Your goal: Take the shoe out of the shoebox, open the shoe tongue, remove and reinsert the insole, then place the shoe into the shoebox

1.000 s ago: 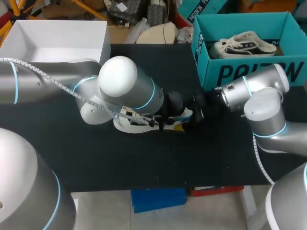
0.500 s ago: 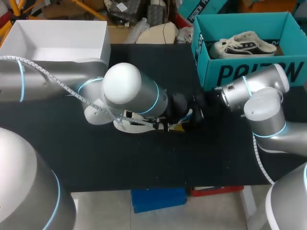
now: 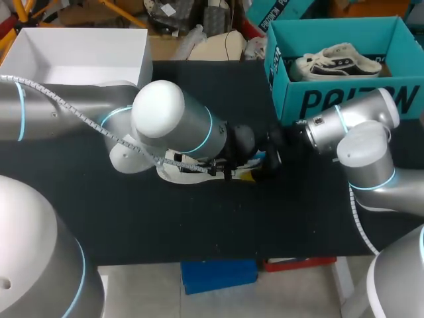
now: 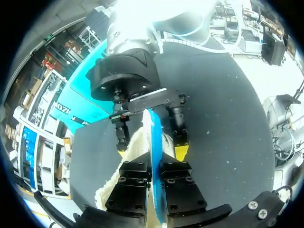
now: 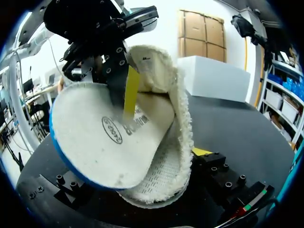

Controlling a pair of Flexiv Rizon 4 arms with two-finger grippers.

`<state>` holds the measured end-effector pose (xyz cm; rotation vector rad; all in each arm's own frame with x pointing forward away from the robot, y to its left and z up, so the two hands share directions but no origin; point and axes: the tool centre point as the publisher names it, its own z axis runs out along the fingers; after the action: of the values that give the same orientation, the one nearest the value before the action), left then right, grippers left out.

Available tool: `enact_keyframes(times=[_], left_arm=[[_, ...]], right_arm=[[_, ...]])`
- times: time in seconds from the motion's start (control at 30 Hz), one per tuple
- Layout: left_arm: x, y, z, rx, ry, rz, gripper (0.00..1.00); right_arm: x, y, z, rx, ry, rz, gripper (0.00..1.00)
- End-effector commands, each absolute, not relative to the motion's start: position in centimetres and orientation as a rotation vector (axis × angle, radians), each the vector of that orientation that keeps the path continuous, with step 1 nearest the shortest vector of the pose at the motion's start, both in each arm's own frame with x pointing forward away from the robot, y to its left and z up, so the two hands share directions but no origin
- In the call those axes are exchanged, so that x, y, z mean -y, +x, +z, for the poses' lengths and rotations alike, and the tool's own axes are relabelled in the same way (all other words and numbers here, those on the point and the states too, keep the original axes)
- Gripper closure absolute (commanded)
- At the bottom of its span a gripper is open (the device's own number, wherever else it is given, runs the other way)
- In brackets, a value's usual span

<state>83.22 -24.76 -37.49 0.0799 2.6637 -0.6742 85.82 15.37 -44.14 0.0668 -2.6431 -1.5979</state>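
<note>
A white fleece-lined shoe (image 3: 180,173) lies on the black table, mostly hidden under my left arm in the head view. Its insole (image 5: 97,137), fleecy on top with a blue underside, stands lifted out of the shoe's (image 5: 176,118) opening. My left gripper (image 4: 155,167) is shut on the insole's blue edge (image 4: 153,135), and one of its yellow fingertips (image 5: 131,92) presses on the fleece face. My right gripper (image 3: 270,159) faces it from the other side. Its fingers (image 4: 179,142) straddle the shoe's (image 4: 135,148) heel and touch both sides.
A teal shoebox (image 3: 344,99) stands at the back right with a second shoe (image 3: 338,63) inside. A white open box (image 3: 79,53) sits at the back left. The black table in front of the shoe is bare.
My left arm shifted a little to the right over the shoe, then back to the left. The right arm has not moved.
</note>
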Motion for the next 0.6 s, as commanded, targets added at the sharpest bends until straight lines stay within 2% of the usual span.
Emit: enact_keyframes(times=[0.03,0.6], left_arm=[[21.4,81.0,-33.3,-2.661,0.079,-0.817,1.0],[22.2,76.5,-16.3,-2.707,-0.161,-1.643,1.0]], right_arm=[[-15.3,85.7,-44.5,2.645,0.064,-1.595,1.0],[-15.3,85.7,-44.5,2.645,0.064,-1.595,1.0]])
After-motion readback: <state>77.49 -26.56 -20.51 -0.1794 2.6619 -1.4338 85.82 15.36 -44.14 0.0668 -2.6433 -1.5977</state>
